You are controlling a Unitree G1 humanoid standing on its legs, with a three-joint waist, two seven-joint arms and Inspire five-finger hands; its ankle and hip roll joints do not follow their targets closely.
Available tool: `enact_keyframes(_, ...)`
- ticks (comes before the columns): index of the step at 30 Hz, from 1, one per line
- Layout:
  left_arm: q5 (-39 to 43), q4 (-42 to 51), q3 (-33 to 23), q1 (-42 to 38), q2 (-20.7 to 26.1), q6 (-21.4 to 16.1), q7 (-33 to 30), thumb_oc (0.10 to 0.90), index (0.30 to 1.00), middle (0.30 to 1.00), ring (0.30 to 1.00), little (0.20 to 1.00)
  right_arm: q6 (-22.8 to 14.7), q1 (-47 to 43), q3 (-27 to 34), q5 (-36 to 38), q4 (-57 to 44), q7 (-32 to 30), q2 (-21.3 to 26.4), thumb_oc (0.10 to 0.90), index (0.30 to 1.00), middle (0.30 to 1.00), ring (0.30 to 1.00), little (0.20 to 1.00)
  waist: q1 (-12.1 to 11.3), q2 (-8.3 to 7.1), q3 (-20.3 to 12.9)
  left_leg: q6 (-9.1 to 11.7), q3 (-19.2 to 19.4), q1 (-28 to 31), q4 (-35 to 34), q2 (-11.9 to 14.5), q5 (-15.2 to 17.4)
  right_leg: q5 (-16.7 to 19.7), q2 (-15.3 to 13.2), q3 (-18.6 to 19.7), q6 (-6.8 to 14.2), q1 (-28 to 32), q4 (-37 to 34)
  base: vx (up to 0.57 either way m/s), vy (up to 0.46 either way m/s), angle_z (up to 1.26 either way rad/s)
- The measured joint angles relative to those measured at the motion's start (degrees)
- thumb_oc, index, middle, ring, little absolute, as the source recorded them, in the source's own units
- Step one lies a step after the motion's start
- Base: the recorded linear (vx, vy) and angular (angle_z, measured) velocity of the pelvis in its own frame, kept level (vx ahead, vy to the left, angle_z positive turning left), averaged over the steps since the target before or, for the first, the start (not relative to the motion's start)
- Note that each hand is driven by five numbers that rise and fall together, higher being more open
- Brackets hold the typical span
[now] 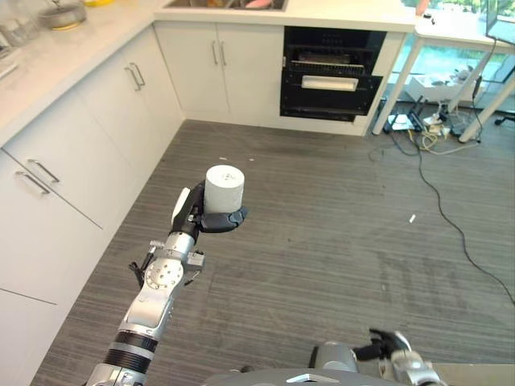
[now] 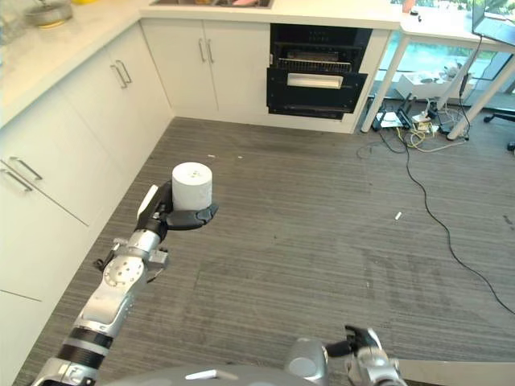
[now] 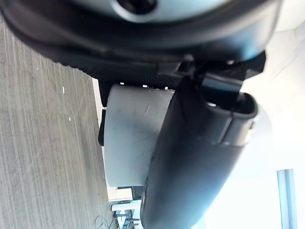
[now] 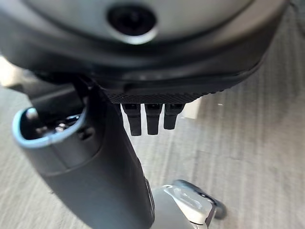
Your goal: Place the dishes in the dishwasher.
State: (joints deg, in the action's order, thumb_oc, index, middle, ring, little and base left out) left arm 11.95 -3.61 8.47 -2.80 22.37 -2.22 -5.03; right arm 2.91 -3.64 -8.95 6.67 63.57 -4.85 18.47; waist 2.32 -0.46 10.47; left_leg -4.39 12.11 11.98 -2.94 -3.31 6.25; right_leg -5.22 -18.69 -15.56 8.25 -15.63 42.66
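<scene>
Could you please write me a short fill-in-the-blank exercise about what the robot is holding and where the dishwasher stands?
1. The white cup is held in the robot's ___ hand.
2. The dishwasher door is ___.
3. The cup is held ___, its closed base facing up.
4. The right hand holds ___.

Missing words: left; open; upside down; nothing

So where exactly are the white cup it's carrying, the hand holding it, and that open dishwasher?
white cup (image 1: 224,188): left eye view, on its side wall.
left hand (image 1: 193,215): left eye view, on the dark palm beside the cup.
dishwasher (image 1: 330,83): left eye view, on the white panel of its open door.
</scene>
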Motion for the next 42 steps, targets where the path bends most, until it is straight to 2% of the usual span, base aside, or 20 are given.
enact_keyframes(5,-0.3,-0.1,-0.9,-0.2,1.3,-0.2,-1.0,0.400,0.300,0.300,0.300,0.300,-1.7,-0.2,-2.4,-2.3,-18.2,0.1,-0.7,0.800,0.900,0.900,0.900,0.900,1.1,-0.22,2.4,-0.8,-7.8,-2.6,2.4,0.9,1.3,2.1,11.0,-1.6,1.8,-3.5,-39.8,0.39,0.035,0.65)
enact_keyframes(9,-1.3,-0.2,-1.0,1.1,1.0,-0.3,-2.1,0.400,0.300,0.300,0.300,0.300,-2.6,-1.2,-1.6,-4.4,-19.7,-0.8,0.0,0.800,0.900,0.900,0.900,0.900,0.5,-0.51,2.2,0.3,-11.9,1.9,0.8,1.0,4.9,5.3,11.6,-7.2,0.3,-3.5,-40.9,0.56,0.003,0.89)
enact_keyframes(10,-1.3,-0.1,-0.9,1.8,-0.1,-0.3,-2.4,0.400,0.300,0.300,0.300,0.300,-3.4,-1.3,-1.5,-4.5,-20.4,-0.9,1.8,0.800,0.900,0.900,0.900,0.900,1.0,2.12,1.5,1.9,-14.0,3.3,1.6,3.3,6.9,10.2,12.1,-9.4,-3.6,-3.2,-37.9,0.83,-0.108,0.79)
enact_keyframes(11,-1.3,0.0,-0.9,1.9,-0.3,-0.3,-2.3,0.400,0.300,0.300,0.300,0.300,-3.7,-1.8,-1.5,-4.6,-20.4,-0.9,2.5,0.800,0.900,0.900,0.900,0.900,1.1,3.46,1.6,3.5,-14.5,3.7,3.2,4.6,7.6,10.3,12.8,-8.8,-4.2,-3.1,-35.6,0.68,-0.099,0.84)
enact_keyframes(14,-1.3,-0.1,-0.9,5.0,-1.0,-0.2,-2.0,0.400,0.300,0.300,0.300,0.300,-4.1,0.1,-1.2,-5.1,-19.9,-0.9,2.7,0.800,0.900,0.900,0.900,0.900,1.5,3.11,-0.1,9.7,-14.1,2.1,17.6,5.8,5.4,10.9,14.2,-6.9,-12.6,2.5,-31.9,0.45,-0.092,0.58)
enact_keyframes(16,-1.2,0.1,-2.4,6.1,-0.7,-0.4,-2.0,0.400,0.300,0.300,0.300,0.300,-5.0,-0.4,-1.0,-5.1,-18.0,-1.6,2.6,0.800,0.900,0.900,0.900,0.900,1.1,3.28,-0.9,17.5,-12.7,-5.6,37.7,7.5,0.9,7.7,15.3,-7.1,-13.3,6.7,-32.6,0.41,-0.174,0.06)
enact_keyframes(17,-1.2,0.0,-2.8,5.6,-0.6,-0.6,-2.2,0.400,0.300,0.300,0.300,0.300,-5.3,-0.7,0.0,-4.7,-17.8,-1.9,2.1,0.800,0.900,0.900,0.900,0.900,0.9,3.12,-0.9,19.2,-12.4,-11.5,49.2,7.7,-7.0,5.3,15.6,-6.6,-13.7,7.2,-31.5,0.27,-0.178,-0.20)
enact_keyframes(19,-1.1,0.0,-3.2,4.7,1.0,-0.6,-2.5,0.400,0.300,0.300,0.300,0.300,-4.7,-1.7,1.0,-4.3,-16.4,-2.1,1.0,0.800,0.900,0.900,0.900,0.900,-0.1,0.42,0.4,18.0,-5.6,-20.5,65.6,9.7,-11.5,1.3,15.7,-4.9,-15.5,12.0,-31.9,0.43,-0.150,-0.16)
enact_keyframes(21,-0.9,0.2,-3.1,3.4,2.4,-1.1,-2.4,0.400,0.300,0.300,0.300,0.300,-4.1,-1.4,1.7,-4.3,-13.9,-3.1,-0.8,0.800,0.900,0.900,0.900,0.900,-1.2,-4.08,1.3,9.3,2.3,-30.1,74.4,14.5,-8.6,0.0,15.8,-4.4,-15.2,18.5,-36.4,0.54,0.093,-0.08)
enact_keyframes(24,0.0,0.0,-3.3,3.7,2.5,-1.3,-3.3,0.400,0.300,0.300,0.300,0.300,-4.1,-0.6,2.7,-4.2,-12.6,-4.5,-2.5,0.800,0.900,0.900,0.900,0.900,-2.9,-6.34,1.0,4.8,5.4,-37.1,53.0,15.8,-3.3,-0.1,16.7,-2.5,-10.9,25.7,-42.9,0.49,0.304,-0.56)
enact_keyframes(25,0.0,0.0,-3.3,4.7,2.6,-1.2,-3.3,0.400,0.300,0.300,0.300,0.300,-4.4,0.2,1.4,-4.3,-12.5,-4.4,-2.3,0.800,0.900,0.900,0.900,0.900,-3.8,-5.19,0.7,4.8,2.9,-35.9,25.9,15.7,-4.6,-0.9,17.5,-0.3,-8.9,29.7,-45.4,0.39,0.326,-0.84)
enact_keyframes(27,0.0,-0.2,-3.3,5.0,2.2,-1.2,-3.3,0.400,0.300,0.300,0.300,0.300,-4.2,0.6,-1.3,-4.3,-10.5,-4.2,-1.9,0.800,0.900,0.900,0.900,0.900,-3.4,-4.13,0.6,6.2,-4.9,-35.1,7.2,13.6,-6.8,-3.3,16.8,1.5,-6.0,33.7,-46.5,0.38,0.282,-0.76)
enact_keyframes(29,-0.1,-1.1,-2.8,6.7,0.9,-1.2,-3.3,0.400,0.300,0.300,0.300,0.300,-4.3,3.5,-1.9,-4.4,-9.7,-3.9,-1.5,0.800,0.900,0.900,0.900,0.900,-3.5,-2.05,-0.9,4.5,-9.0,-31.8,4.2,13.0,-9.8,-5.2,14.8,2.9,-2.8,37.8,-45.5,0.46,0.368,-0.86)
enact_keyframes(30,-0.1,-1.7,-3.4,6.5,1.4,-0.8,-3.6,0.400,0.300,0.300,0.300,0.300,-4.0,3.4,-3.4,-4.4,-8.4,-4.0,-2.4,0.800,0.900,0.900,0.900,0.900,-3.5,-4.41,-1.1,6.8,-9.9,-30.0,4.3,10.4,-15.9,-5.6,11.2,4.8,-2.0,38.2,-44.4,0.44,0.440,-1.02)
enact_keyframes(32,-0.1,-1.7,-4.6,6.0,2.7,-0.5,-4.3,0.400,0.300,0.300,0.300,0.300,-4.1,2.9,-3.5,-4.4,-8.0,-3.7,-4.1,0.800,0.900,0.900,0.900,0.900,-3.1,-6.11,-0.5,6.4,-9.5,-28.5,7.2,7.8,-18.1,-1.4,7.7,5.6,0.0,37.7,-41.8,0.45,0.509,-0.75)
enact_keyframes(35,-0.2,-1.7,-4.4,2.6,5.2,0.4,-3.7,0.400,0.300,0.300,0.300,0.300,-4.1,4.7,-0.8,-4.4,-10.1,-3.3,-6.0,0.800,0.900,0.900,0.900,0.900,-1.4,-5.51,0.4,1.7,-7.2,-22.6,8.1,5.9,-12.3,7.6,4.5,6.9,1.3,32.9,-27.3,0.37,0.496,-0.29)
enact_keyframes(37,-0.2,-1.6,-4.6,-0.6,6.6,0.4,-3.8,0.400,0.300,0.300,0.300,0.300,-4.2,4.5,0.1,-4.3,-11.2,-3.2,-6.0,0.800,0.900,0.900,0.900,0.900,-0.9,-4.52,1.0,-1.5,-5.6,-18.3,8.1,5.4,-8.8,3.5,4.8,9.3,1.0,24.1,-12.0,0.26,0.525,-0.34)
enact_keyframes(39,-0.3,-0.4,-6.1,-1.3,7.3,0.3,-4.3,0.400,0.300,0.300,0.300,0.300,-4.6,4.4,1.6,-4.3,-15.7,-3.3,-6.2,0.800,0.900,0.900,0.900,0.900,-0.6,-3.48,1.7,-1.6,-1.9,-15.2,8.7,4.9,-6.1,6.4,4.4,9.1,1.4,12.4,0.5,0.26,0.583,-0.72)
enact_keyframes(41,-0.4,0.6,-7.2,-0.6,7.0,0.2,-4.7,0.400,0.300,0.300,0.300,0.300,-5.2,3.8,1.2,-4.3,-19.6,-3.3,-5.3,0.800,0.900,0.900,0.900,0.900,-0.1,-1.42,2.9,-3.2,2.3,-12.0,9.1,5.2,-2.8,6.6,2.5,3.1,0.8,3.6,7.2,0.48,0.590,-1.09)
enact_keyframes(42,-0.9,2.3,-7.7,2.0,5.1,0.1,-4.7,0.400,0.300,0.300,0.300,0.300,-5.0,3.8,1.0,-4.4,-22.8,-2.8,-4.4,0.800,0.900,0.900,0.900,0.900,-0.5,1.06,3.3,-2.5,6.0,-7.6,5.8,5.1,-1.5,3.4,2.1,-4.3,1.1,-2.3,6.5,0.38,0.340,-1.10)
